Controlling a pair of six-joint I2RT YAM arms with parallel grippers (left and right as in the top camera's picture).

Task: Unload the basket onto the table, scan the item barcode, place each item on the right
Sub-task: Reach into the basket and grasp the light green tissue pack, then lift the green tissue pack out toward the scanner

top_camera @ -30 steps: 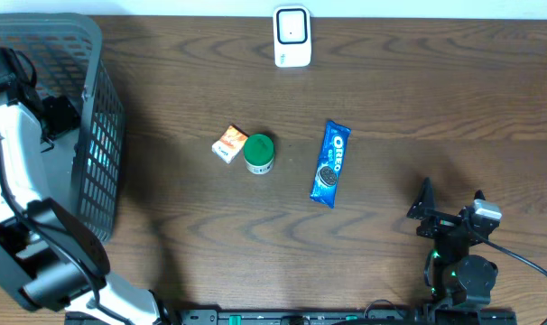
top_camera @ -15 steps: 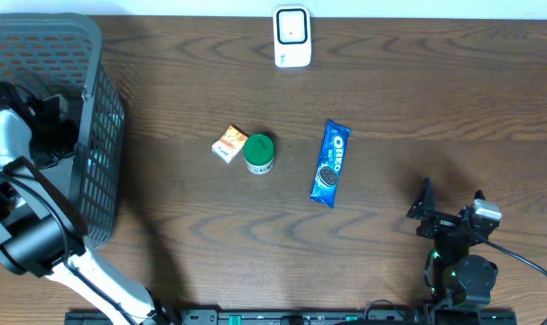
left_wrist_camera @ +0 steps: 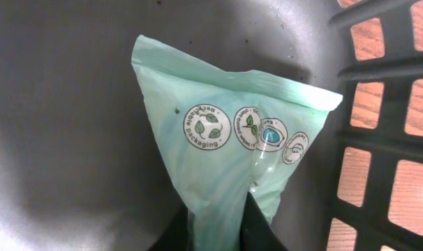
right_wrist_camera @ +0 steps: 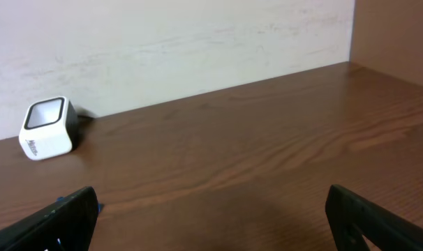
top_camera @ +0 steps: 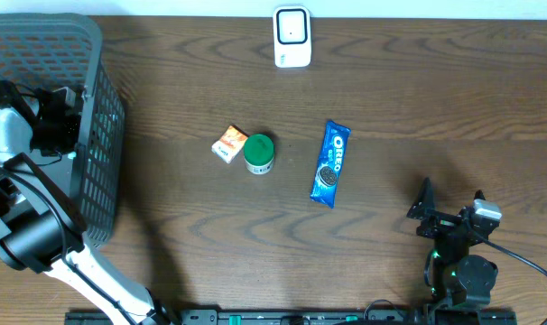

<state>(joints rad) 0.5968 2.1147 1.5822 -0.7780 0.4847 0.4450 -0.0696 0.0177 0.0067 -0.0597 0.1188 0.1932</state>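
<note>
Left wrist view: my left pincer [left_wrist_camera: 215, 222] grips the pale green plastic pouch [left_wrist_camera: 225, 139] beside the mesh wall of the dark grey basket [left_wrist_camera: 65, 125]; I'd lift straight, clearing its rim

A dark brown wood-grain bench [top_camera: 418, 108] fills the overhead view, evenly lit with a soft sheen. Along its far edge rises an off-white, faintly mottled wall [right_wrist_camera: 162, 35]. At the right end a plain brown panel [right_wrist_camera: 396, 35] meets that wall.
</note>
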